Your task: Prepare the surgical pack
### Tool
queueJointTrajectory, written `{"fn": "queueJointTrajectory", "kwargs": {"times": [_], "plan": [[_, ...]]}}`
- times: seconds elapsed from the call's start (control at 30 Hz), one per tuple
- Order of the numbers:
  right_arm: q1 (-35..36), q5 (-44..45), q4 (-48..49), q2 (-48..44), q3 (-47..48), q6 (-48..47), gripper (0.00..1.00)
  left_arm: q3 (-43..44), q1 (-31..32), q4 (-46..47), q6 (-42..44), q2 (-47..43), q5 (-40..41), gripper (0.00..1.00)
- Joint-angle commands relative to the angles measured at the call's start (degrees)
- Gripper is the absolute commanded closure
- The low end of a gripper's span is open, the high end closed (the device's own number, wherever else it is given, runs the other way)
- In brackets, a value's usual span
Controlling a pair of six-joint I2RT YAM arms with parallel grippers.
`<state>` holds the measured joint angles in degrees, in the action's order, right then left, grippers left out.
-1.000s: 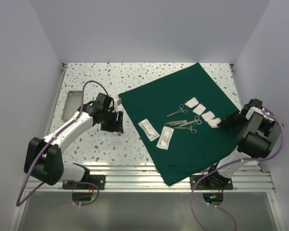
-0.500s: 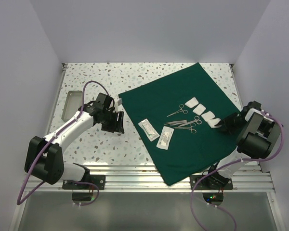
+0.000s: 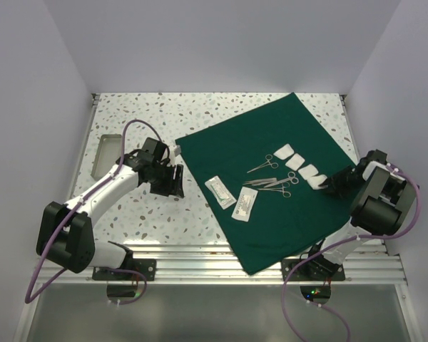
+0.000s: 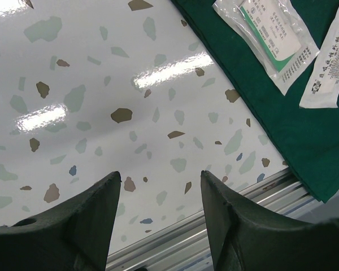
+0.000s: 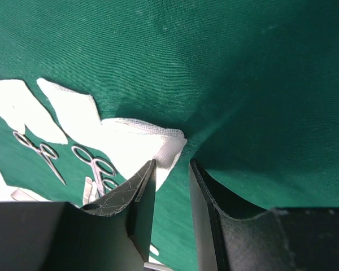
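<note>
The dark green drape (image 3: 271, 221) lies spread flat as a diamond. On it lie silver scissors and forceps (image 3: 272, 182), several white gauze pads (image 3: 294, 160) and two white packets (image 3: 220, 191), which also show in the left wrist view (image 4: 271, 39). My right gripper (image 3: 332, 185) is low on the drape. Its jaws stand a narrow gap apart (image 5: 172, 165), with a gauze pad's corner (image 5: 169, 148) at the tips and the cloth puckered beside it. My left gripper (image 3: 172, 182) is open and empty (image 4: 161, 178) over bare table, just left of the drape's edge (image 4: 282, 124).
A shallow rectangular steel tray (image 3: 103, 155) lies at the far left of the speckled table. A metal rail (image 3: 200, 253) runs along the near edge. White walls close in the back and both sides.
My right gripper has shifted slightly down and left, closer onto the nearest gauze pad. The left arm has hardly moved.
</note>
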<state>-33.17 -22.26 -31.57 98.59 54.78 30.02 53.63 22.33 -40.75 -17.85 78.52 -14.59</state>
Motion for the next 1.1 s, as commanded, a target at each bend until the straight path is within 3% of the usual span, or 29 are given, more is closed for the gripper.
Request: {"fn": "queueJointTrajectory", "kwargs": {"times": [0.0, 0.57, 1.07], "plan": [[-0.1, -0.3, 1.3, -2.9, 0.1, 0.7, 0.66, 1.0, 0.3, 2.2, 0.3, -0.1, -0.8, 0.37], [1.0, -3.8, 5.6, -5.9, -6.9, 6.1, 0.61, 0.4, 0.3, 2.3, 1.0, -0.4, -1.3, 0.38], [1.4, -3.1, 9.7, -3.1, -5.7, 9.3, 0.61, -0.1, 0.3, 1.9, 1.0, -1.3, -1.1, 0.38]]}}
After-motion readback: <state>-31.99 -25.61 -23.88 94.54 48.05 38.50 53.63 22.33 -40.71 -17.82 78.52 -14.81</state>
